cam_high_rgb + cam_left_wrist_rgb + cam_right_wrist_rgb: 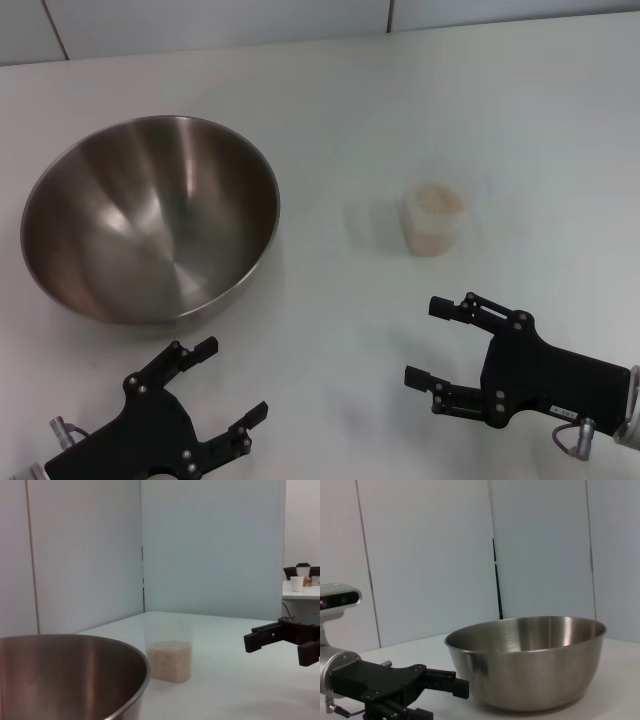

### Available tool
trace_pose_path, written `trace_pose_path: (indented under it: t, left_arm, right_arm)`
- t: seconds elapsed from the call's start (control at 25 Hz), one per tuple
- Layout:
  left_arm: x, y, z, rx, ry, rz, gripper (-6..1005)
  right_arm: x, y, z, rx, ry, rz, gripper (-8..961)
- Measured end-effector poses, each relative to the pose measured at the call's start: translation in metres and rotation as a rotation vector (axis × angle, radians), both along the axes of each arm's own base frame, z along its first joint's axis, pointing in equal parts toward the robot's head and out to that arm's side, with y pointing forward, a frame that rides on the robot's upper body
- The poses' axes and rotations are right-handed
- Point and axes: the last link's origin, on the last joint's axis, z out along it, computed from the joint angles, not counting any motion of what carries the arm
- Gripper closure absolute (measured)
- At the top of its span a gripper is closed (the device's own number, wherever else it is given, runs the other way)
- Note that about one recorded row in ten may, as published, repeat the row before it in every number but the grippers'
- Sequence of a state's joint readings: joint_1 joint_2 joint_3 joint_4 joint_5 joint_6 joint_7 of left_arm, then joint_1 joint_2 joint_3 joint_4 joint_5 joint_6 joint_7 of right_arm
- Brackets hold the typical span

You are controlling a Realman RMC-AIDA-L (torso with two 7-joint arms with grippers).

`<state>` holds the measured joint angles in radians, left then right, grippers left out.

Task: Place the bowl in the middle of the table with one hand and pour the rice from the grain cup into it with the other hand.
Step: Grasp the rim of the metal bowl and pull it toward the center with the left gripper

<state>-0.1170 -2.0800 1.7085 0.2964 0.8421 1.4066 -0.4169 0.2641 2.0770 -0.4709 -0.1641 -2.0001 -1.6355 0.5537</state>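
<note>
Nearest the camera, along the bottom edge of the head view, sit the two claws. The left gripper (222, 383) is at lower left with its fingers spread wide and holding nothing; the right gripper (437, 343) is at lower right, likewise wide and empty, its fingers pointing toward the frame's centre.

The bowl (150, 218) fills the left half of the frame, upright and empty, on the table (330, 110). It stands just beyond the left gripper but not touching it. The grain cup (435, 219) stands right of centre, well apart from the bowl, upright, with the rice (437, 199) inside (the left wrist view shows the grains filling only the lower part).

Neither thing is gripped, so I judge the task to be at its first step: the bowl has not yet been brought to the middle. The next move calls for the left gripper to close over the near rim and shift the bowl rightward.

Open white surface lies between bowl and cup, room enough for the shift, though the cup stands close to that path. The table's far edge meets the wall along the top of the frame.
</note>
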Motion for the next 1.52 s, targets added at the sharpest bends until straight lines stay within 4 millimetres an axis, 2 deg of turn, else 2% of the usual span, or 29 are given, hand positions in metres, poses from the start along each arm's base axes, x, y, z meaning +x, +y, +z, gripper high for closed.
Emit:
trace_pose_path:
  t: [0.4, 0.52, 0.64, 0.68, 0.72, 0.76, 0.8, 0.84, 0.92, 0.96, 1.08, 1.12, 1.16, 1.2, 1.28, 1.32, 1.36, 1.52]
  left_arm:
    - [0.004, -0.004, 0.003, -0.002, -0.029, -0.022, 137]
    - [0.013, -0.011, 0.018, 0.035, -0.133, -0.075, 137]
    - [0.018, -0.004, 0.051, 0.114, -0.307, -0.028, 136]
    - [0.018, -0.004, 0.051, 0.114, -0.307, -0.028, 136]
    - [0.018, 0.015, 0.079, 0.121, -0.411, 0.036, 136]
    - [0.018, 0.015, 0.079, 0.121, -0.411, 0.036, 136]
    - [0.016, 0.028, 0.097, 0.149, -0.413, 0.061, 136]
    - [0.016, 0.028, 0.097, 0.149, -0.413, 0.061, 136]
    - [0.013, 0.054, 0.127, 0.170, -0.344, 0.159, 136]
    - [0.013, 0.054, 0.127, 0.170, -0.344, 0.159, 136]
    - [0.017, 0.085, 0.145, 0.145, -0.192, 0.298, 136]
    - [0.020, 0.102, 0.150, 0.127, -0.090, 0.374, 136]
    - [0.020, 0.102, 0.150, 0.127, -0.090, 0.374, 136]
    - [0.023, 0.113, 0.152, 0.112, -0.025, 0.420, 137]
    - [0.025, 0.123, 0.152, 0.088, 0.017, 0.450, 137]
    - [0.028, 0.138, 0.151, 0.043, 0.081, 0.500, 137]
    - [0.028, 0.138, 0.151, 0.043, 0.081, 0.500, 137]
    - [0.030, 0.160, 0.141, -0.021, 0.216, 0.585, 137]
  right_arm:
    - [0.000, 0.000, 0.000, 0.000, -0.001, 0.000, 122]
    - [0.000, 0.000, 0.000, 0.000, -0.001, 0.000, 122]
    - [0.000, 0.000, 0.000, 0.000, 0.000, -0.001, 121]
    - [0.000, 0.000, 0.000, 0.000, 0.000, 0.000, 121]
    - [0.000, 0.000, 0.000, 0.001, 0.000, 0.001, 121]
    - [0.000, 0.000, 0.000, 0.001, 0.000, 0.001, 121]
    - [0.000, 0.000, 0.000, 0.002, -0.002, 0.003, 122]
    - [0.000, 0.000, 0.000, 0.003, -0.002, 0.004, 122]
    - [-0.001, 0.001, 0.000, 0.003, -0.002, 0.006, 122]
    - [-0.001, 0.001, 0.000, 0.003, -0.002, 0.006, 122]
    - [-0.001, 0.001, -0.001, 0.002, -0.001, 0.007, 121]
    - [-0.001, 0.001, 0.000, 0.002, 0.000, 0.007, 121]
    - [-0.001, 0.001, 0.000, 0.002, 0.000, 0.007, 121]
    - [-0.001, 0.001, 0.000, 0.002, 0.001, 0.007, 122]
    - [-0.001, 0.001, 0.000, 0.002, 0.002, 0.007, 122]
    - [-0.001, 0.001, 0.000, 0.002, 0.002, 0.007, 122]
    - [-0.001, 0.001, 0.000, 0.002, 0.002, 0.007, 122]
    - [-0.002, 0.001, 0.000, 0.000, 0.004, 0.006, 122]
